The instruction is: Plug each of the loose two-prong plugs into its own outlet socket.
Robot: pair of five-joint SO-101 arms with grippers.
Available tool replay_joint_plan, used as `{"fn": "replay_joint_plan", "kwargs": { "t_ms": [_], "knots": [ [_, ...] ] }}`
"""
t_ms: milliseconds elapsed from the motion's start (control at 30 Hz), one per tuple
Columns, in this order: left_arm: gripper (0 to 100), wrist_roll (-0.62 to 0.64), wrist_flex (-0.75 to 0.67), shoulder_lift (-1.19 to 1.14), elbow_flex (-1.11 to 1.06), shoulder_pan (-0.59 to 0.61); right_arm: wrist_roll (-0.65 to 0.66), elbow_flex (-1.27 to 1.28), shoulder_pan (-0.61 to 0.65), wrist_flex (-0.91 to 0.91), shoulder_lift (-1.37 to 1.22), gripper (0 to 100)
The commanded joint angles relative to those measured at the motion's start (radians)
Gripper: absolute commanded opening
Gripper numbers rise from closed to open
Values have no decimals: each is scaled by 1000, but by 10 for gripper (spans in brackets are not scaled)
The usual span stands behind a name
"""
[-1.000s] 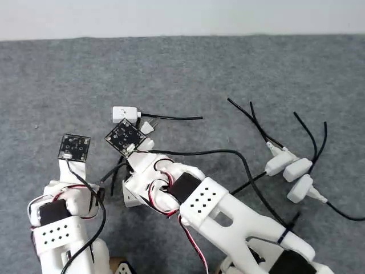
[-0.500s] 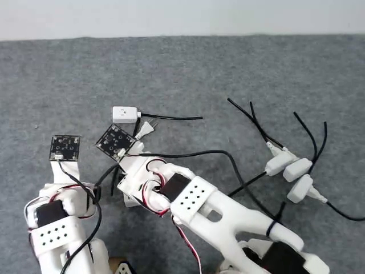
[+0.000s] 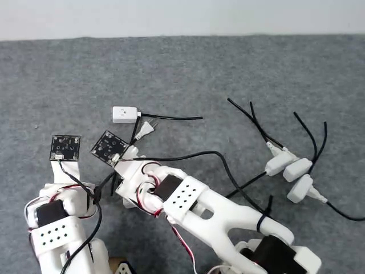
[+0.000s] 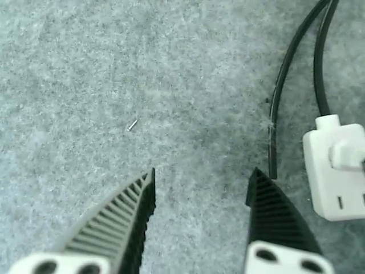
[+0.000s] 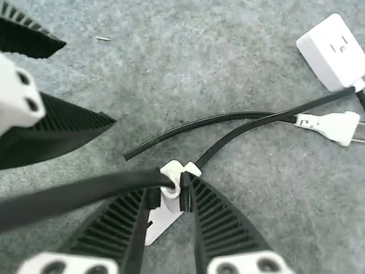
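Note:
My right gripper (image 5: pixel 170 185) is shut on a small white two-prong plug (image 5: pixel 171 184), whose thick black cable (image 5: pixel 80 194) trails away from it. A second loose plug (image 5: pixel 335 127) lies on the carpet beyond, and it also lies beside the white outlet socket (image 3: pixel 125 114) in the high view, as plug (image 3: pixel 147 129). That socket (image 5: pixel 332 50) faces up with its slots showing. My left gripper (image 4: pixel 202 177) hangs open over bare carpet, with the socket (image 4: pixel 336 171) just off to one side. From above, both wrists sit close together below the socket.
A cluster of white plugs and sockets (image 3: pixel 291 168) with black cables lies at the right of the grey carpet (image 3: pixel 228 74). A black cable (image 3: pixel 228 165) loops across the right arm (image 3: pixel 188 200). The left arm (image 3: pixel 57 222) stands at the lower left.
The right arm has swung left and back from the socket, trailing its cable. The left wrist shifted slightly left early on, then held.

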State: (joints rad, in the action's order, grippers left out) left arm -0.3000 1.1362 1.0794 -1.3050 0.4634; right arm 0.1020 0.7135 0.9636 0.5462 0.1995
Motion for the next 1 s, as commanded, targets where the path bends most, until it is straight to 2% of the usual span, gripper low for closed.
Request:
{"fn": "replay_joint_plan", "kwargs": {
  "t_ms": [0, 333, 667, 967],
  "knots": [
    [246, 11, 0, 3, 47, 6, 11, -15, 25, -1, -4, 8],
    [246, 11, -14, 3, 36, 5, 14, -8, 27, 127, -7, 8],
    [246, 11, -14, 3, 36, 3, 20, 14, 59, 140, 8, 8],
    [246, 11, -21, 3, 30, 2, 64, 64, 51, 189, 211, 8]
  ]
}}
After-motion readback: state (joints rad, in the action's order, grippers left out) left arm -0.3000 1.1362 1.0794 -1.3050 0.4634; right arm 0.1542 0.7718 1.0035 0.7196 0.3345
